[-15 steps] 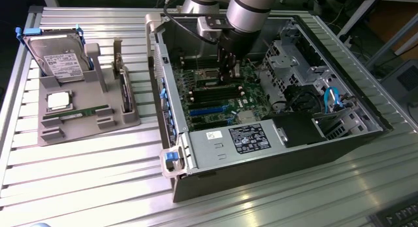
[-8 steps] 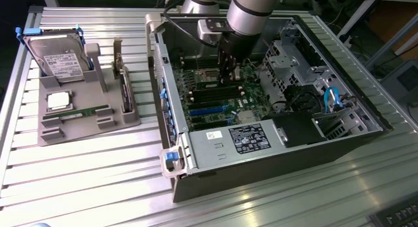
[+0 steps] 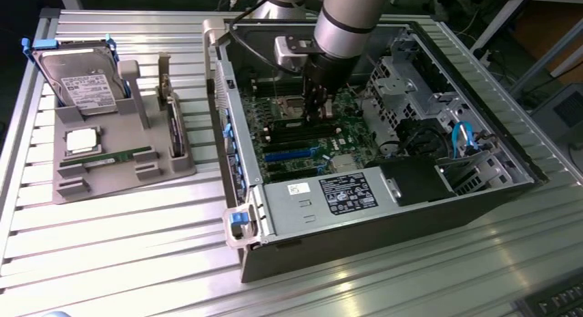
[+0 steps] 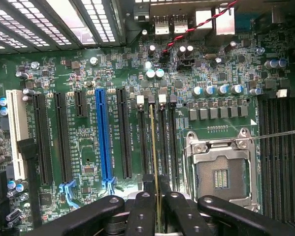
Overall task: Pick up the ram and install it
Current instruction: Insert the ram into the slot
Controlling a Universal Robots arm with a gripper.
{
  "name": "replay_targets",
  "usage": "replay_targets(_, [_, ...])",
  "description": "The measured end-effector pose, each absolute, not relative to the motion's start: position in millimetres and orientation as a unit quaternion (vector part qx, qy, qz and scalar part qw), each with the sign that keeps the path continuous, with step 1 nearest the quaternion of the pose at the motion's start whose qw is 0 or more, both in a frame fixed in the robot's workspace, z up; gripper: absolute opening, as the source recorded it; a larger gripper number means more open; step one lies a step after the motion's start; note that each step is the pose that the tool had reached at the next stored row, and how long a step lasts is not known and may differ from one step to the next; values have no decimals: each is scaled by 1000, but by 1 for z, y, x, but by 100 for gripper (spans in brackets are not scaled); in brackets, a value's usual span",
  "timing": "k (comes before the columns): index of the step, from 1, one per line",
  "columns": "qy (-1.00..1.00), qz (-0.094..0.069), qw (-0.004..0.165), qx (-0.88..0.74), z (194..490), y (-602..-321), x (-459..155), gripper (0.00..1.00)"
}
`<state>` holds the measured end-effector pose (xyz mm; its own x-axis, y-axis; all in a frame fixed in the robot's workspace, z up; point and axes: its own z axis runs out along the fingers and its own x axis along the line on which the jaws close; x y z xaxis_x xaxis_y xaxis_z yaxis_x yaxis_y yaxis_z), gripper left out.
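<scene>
In the wrist view the ram (image 4: 154, 147) appears edge-on as a thin green-gold line held upright between my black fingers (image 4: 141, 209). My gripper (image 4: 157, 196) is shut on it. The stick hangs directly over the group of long black memory slots (image 4: 162, 137) on the motherboard, in line with the second slot; whether it touches the slot is not visible. In the exterior view my gripper (image 3: 319, 111) reaches down into the open computer case (image 3: 239, 139), above the middle of the green motherboard (image 3: 301, 136).
An empty CPU socket (image 4: 221, 167) lies beside the memory slots, with a blue expansion slot (image 4: 104, 137) on the other side. On the exterior view's left, a grey holder (image 3: 119, 173) carries a second green stick (image 3: 105, 158), a hard drive (image 3: 82, 85) and a processor (image 3: 80, 139). Cables and a drive cage (image 3: 410, 91) crowd the case.
</scene>
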<state>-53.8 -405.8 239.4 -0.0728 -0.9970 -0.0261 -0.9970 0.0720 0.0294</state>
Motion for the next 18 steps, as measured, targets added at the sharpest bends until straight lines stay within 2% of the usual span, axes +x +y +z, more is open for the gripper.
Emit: replay_targets(18, [-734,-20,0,678,231,-413,-53,14])
